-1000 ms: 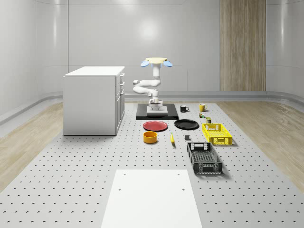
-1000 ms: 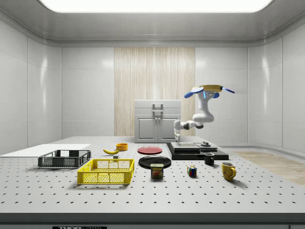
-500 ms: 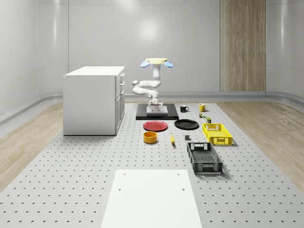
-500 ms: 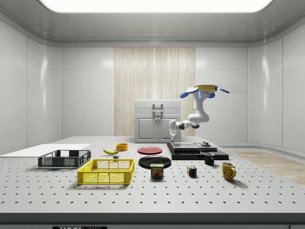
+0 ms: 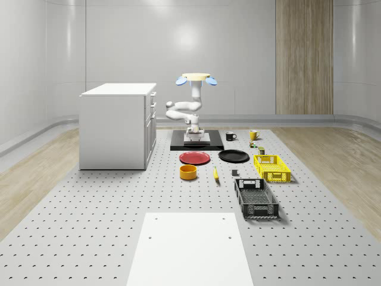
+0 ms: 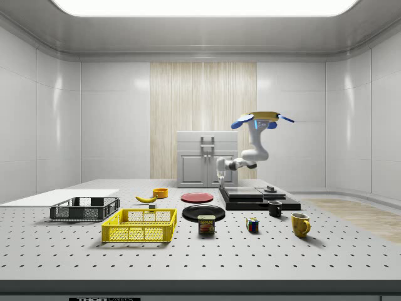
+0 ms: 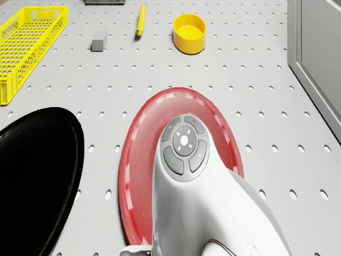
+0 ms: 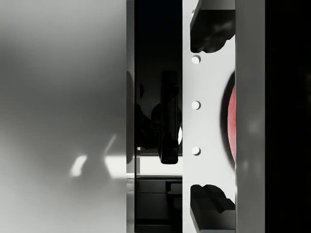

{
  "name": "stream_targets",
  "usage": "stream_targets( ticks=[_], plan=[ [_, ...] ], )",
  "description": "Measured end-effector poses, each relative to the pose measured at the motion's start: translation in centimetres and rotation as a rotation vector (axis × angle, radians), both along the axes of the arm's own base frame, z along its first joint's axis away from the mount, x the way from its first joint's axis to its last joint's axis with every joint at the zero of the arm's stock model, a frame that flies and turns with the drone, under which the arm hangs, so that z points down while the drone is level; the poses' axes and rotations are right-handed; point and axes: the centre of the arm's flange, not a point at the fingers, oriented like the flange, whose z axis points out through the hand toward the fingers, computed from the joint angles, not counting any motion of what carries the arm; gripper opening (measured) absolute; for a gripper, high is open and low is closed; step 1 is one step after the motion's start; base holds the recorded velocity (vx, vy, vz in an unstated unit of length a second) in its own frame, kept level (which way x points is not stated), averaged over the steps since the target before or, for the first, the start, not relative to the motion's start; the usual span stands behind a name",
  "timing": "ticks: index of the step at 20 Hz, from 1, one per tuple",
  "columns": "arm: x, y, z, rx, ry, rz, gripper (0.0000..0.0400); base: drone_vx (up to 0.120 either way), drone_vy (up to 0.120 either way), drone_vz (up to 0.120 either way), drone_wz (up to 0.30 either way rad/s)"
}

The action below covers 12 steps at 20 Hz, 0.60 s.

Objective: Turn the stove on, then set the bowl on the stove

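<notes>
The stove (image 5: pixel 196 143), a flat black slab, lies on the perforated table (image 5: pixel 89 202) at its far end in the whole-scene view, just beside the white cabinet (image 5: pixel 116 125). The yellow bowl (image 5: pixel 188 172) stands apart from it, nearer the camera, with the red plate (image 5: pixel 194 158) between bowl and stove and the banana (image 5: pixel 215 173) just beside the bowl. In the drone view the bowl (image 7: pixel 189 33) stands upright on the table beyond the red plate (image 7: pixel 144 160).

The drone (image 6: pixel 257 118) hovers over the stove (image 6: pixel 257 199), its arm (image 6: pixel 250 155) bent down toward the stove's edge on the side view's left. The gripper (image 6: pixel 220 181) hangs low at that edge; whether its fingers are parted or closed cannot be told, and nothing is seen held.

A black plate (image 5: pixel 233 156), a yellow crate (image 5: pixel 272 167) and a black crate (image 5: pixel 256 198) lie toward the whole-scene view's right.
</notes>
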Motion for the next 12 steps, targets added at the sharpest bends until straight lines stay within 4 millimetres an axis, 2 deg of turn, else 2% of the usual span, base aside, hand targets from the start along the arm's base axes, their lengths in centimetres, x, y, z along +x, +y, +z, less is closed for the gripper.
stream_targets(
  ticks=[12],
  plan=[
    [0.00, 0.00, 0.00, 0.000, 0.000, 0.000, 0.0400, 0.120, 0.000, 0.000, 0.000]
  ],
)
